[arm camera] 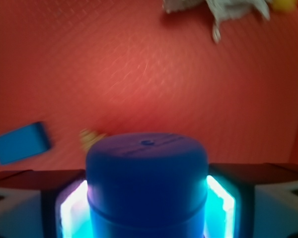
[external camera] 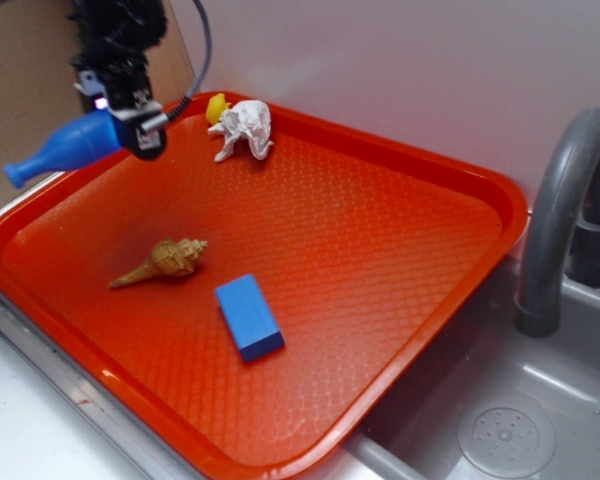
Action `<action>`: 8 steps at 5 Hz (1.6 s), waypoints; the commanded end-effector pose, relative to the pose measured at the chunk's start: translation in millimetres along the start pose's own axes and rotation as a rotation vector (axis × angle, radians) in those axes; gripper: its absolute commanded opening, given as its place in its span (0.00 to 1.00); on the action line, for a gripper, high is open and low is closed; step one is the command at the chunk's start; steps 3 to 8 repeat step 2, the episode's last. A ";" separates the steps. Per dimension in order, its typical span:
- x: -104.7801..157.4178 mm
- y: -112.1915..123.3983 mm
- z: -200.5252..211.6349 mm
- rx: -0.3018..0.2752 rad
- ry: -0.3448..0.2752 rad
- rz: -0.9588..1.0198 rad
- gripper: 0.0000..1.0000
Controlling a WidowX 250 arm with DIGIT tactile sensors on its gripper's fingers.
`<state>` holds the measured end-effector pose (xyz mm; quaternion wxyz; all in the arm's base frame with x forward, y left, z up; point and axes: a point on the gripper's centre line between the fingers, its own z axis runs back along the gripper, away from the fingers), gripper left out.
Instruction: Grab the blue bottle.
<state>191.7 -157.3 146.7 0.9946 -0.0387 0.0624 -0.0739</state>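
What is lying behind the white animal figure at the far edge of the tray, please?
A yellow item peeks out behind the white animal figure, near the tray rim. Only part shows; the rest is covered, so I cannot identify it.

The middle and right part of the red tray lie bare, so a gripper can pass there freely. Near the front left, the seashell and the blue block stand in the way. The white animal figure and a small yellow toy block the far edge.
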 end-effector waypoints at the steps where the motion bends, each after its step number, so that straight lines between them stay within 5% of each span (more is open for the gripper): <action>1: -10.1 -14.9 65.4 0.005 -0.217 0.162 0.00; 8: -9.8 -10.5 66.4 0.030 -0.250 0.144 0.00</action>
